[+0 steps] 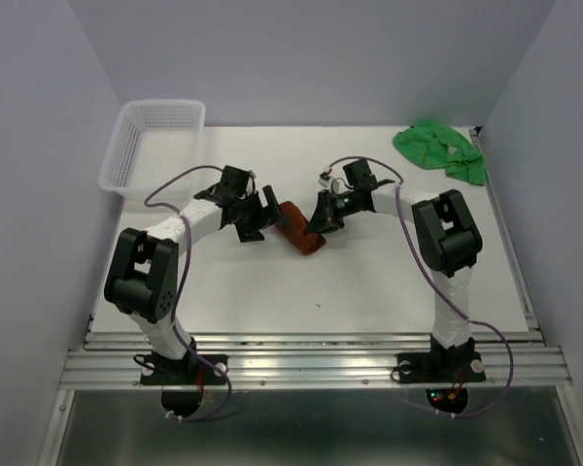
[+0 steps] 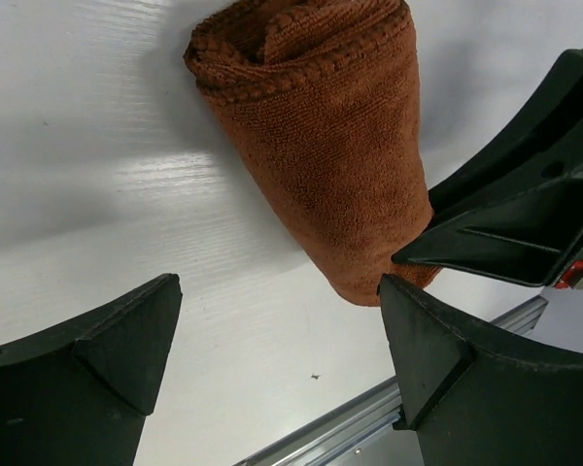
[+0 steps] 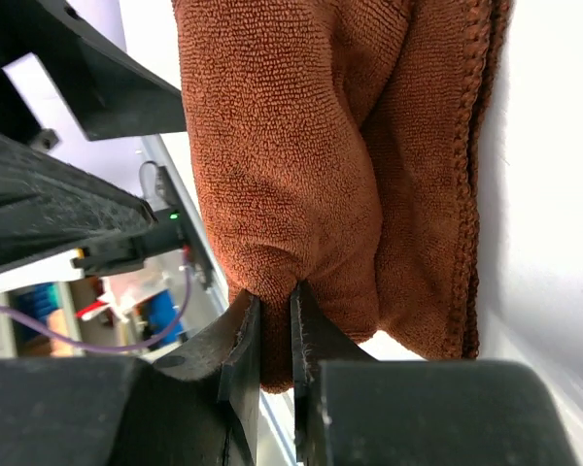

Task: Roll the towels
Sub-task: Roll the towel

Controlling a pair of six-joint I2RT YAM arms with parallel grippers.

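The left gripper (image 1: 262, 216) was held wide apart, grasping nothing, just beside the rust-brown towel (image 1: 296, 225), which lay rolled at the middle of the table (image 1: 369, 282). A fold at one end was pinched by the right gripper (image 1: 316, 221). It was judged that this pinch should be released slowly, so the roll was not dragged loose. The green towel (image 1: 437, 146) lay crumpled at the far right corner.

The top camera looks down from above and behind me over the whole table (image 1: 369, 282). Each wrist camera sits very near, facing the rust-brown towel (image 1: 298, 226) at mid-table from opposite sides; all three share it.
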